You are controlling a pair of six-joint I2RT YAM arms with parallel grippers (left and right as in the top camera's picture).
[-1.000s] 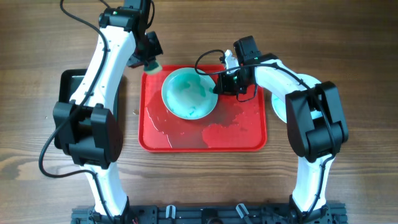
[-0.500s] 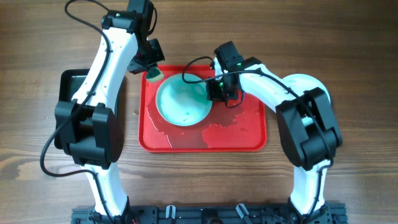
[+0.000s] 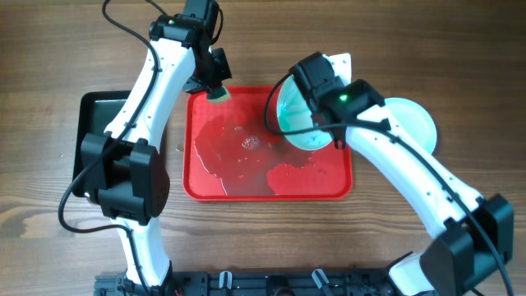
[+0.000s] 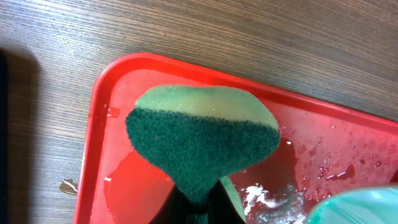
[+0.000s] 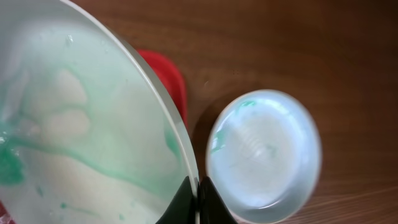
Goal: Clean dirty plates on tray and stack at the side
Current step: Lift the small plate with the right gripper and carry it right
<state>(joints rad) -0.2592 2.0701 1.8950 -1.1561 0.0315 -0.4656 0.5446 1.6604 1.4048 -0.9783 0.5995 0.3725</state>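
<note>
- Black tray [image 3: 92, 115], far left on the counter [image 3: 49, 49]: nothing seen on it, no part in this step.
- Left tool [image 4: 196, 208]: clamped narrow on a green sponge [image 4: 202, 143], hanging over the back-left corner of the red tray [image 3: 246, 187], clear of any plate.
- Red tray: no plate lies flat on it. The floor is wet with streaks, so it looks emptied.
- Right tool [image 5: 196, 199]: pinched on the rim of a pale cyan plate [image 3: 297, 123], tilted up over the tray's right end. Thin green film remains on its face, so cleaning looks incomplete or only smeared.
- Side plate [image 3: 415, 123]: on the counter right of the tray, mostly clean, with a faint green trace at the rim. Cannot tell whether another plate lies beneath it.
- Judgement: late stage. The held plate needs setting on the stack.
</note>
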